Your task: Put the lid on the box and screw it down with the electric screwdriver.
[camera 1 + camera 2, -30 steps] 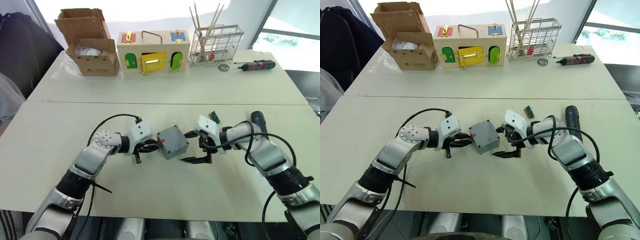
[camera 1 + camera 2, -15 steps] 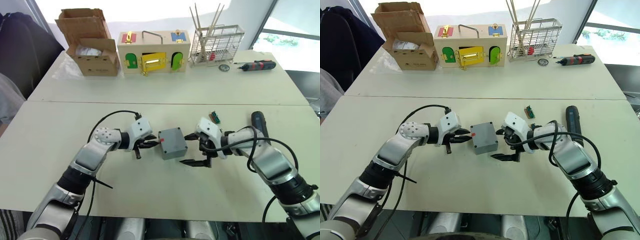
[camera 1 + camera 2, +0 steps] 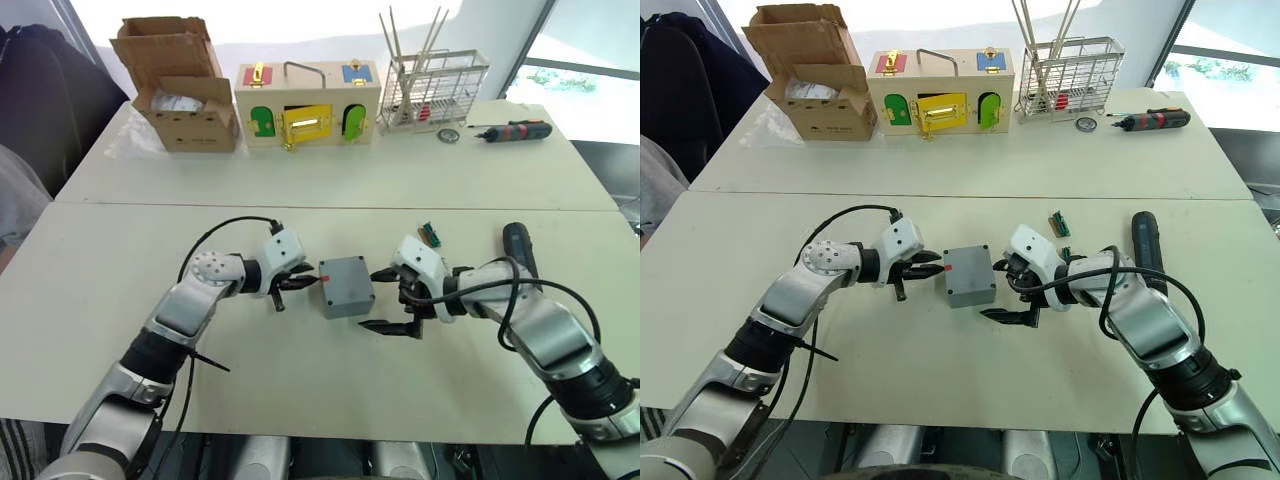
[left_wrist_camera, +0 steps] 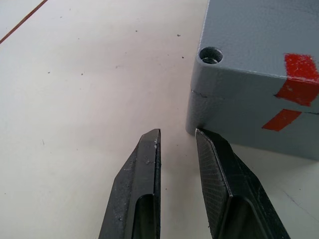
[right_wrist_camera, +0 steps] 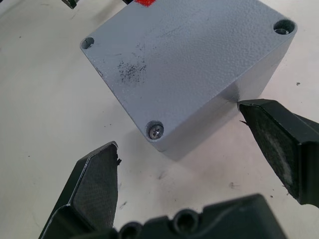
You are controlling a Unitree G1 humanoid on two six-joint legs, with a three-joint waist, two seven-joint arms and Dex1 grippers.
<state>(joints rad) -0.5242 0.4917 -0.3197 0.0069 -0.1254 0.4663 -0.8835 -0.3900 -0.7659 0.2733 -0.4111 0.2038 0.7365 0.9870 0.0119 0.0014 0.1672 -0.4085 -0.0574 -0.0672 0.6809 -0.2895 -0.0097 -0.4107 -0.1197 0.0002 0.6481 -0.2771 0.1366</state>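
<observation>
Two grippers flank the box, which sits on the near table about midway between them, with the lid already seated on top of it. A red mark shows on the side facing the left gripper, crossing the seam between lid and body. Corner holes in the lid hold screws; one screw head is plain at the corner nearest the right gripper.

Left fingers lie almost pressed together with a thin gap, pinching nothing; one tip sits right at the box's bottom corner, touching or just short of it, I cannot tell which. Right fingers are spread wide and hold nothing, one to either side of the near corner without touching it.

Off beyond the right arm, the screwdriver lies on the table, well apart from the box. A small green part lies near the right gripper.
</observation>
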